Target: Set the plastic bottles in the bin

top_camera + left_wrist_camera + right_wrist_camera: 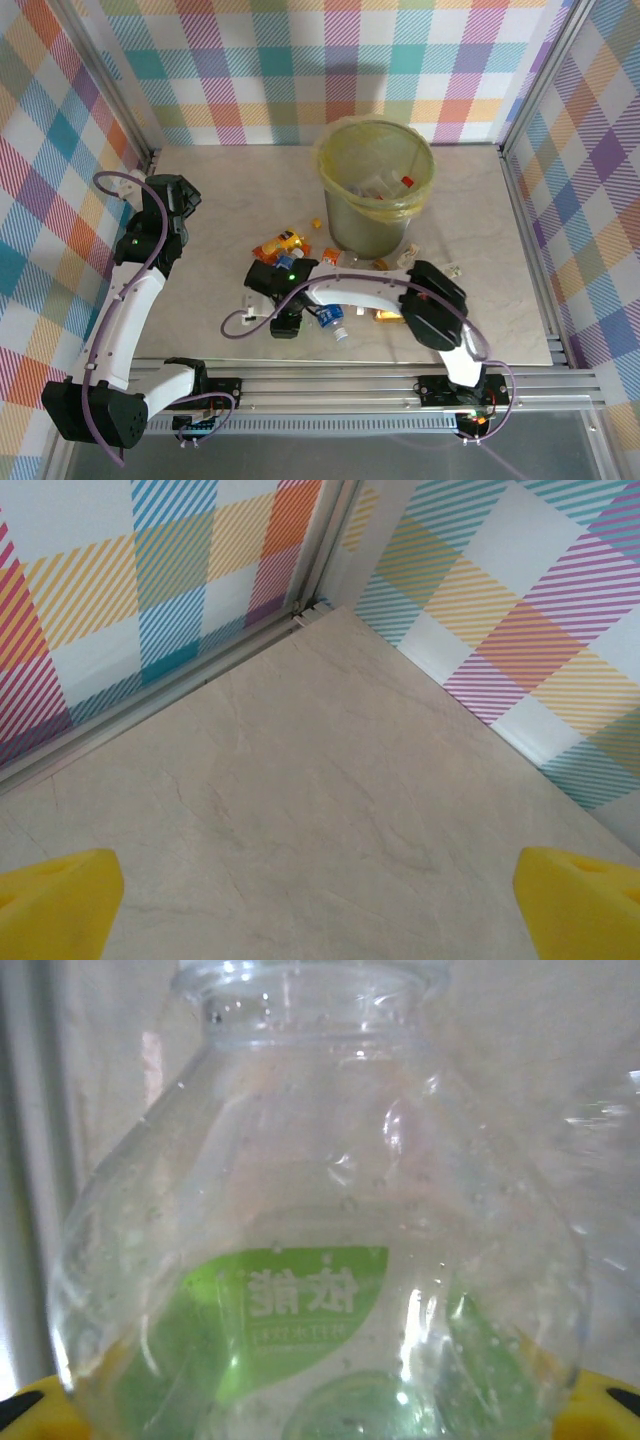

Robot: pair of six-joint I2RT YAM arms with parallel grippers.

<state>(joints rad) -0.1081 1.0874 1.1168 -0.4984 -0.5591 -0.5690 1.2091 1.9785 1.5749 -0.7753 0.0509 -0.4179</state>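
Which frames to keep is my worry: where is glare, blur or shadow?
Right wrist: the clear bottle is close and soft, with bright glints. Top external: even light, the bin shadowing the back wall. Left wrist: sharp, no glare on the table.

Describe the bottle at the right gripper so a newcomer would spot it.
Start at the bin, then come down to the bottles scattered in front of it. The right gripper sits at their left end, its fingers either side of a clear bottle. Its green label sets it apart from the orange and blue ones nearby.
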